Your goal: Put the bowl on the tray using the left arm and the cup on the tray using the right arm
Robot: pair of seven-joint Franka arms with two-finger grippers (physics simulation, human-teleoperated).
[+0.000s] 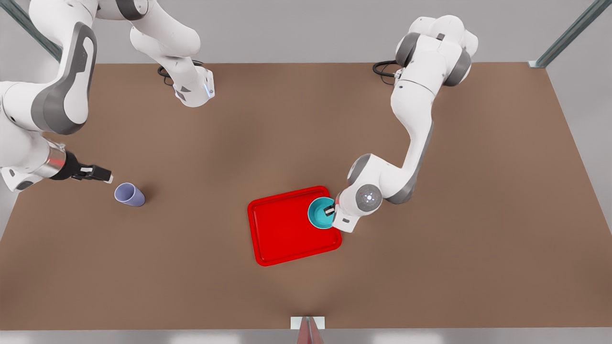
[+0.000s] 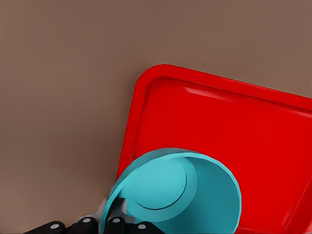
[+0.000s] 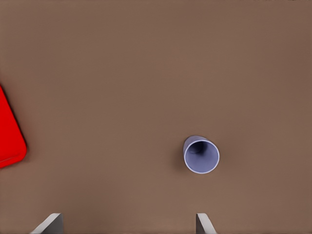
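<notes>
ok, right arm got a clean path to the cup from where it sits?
Probably yes. The right gripper is open, hanging just short of the upright cup over bare table, with nothing between them.

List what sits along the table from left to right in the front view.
Right pincer → cup → tray → bowl, gripped at its rim by the left pincer.
</notes>
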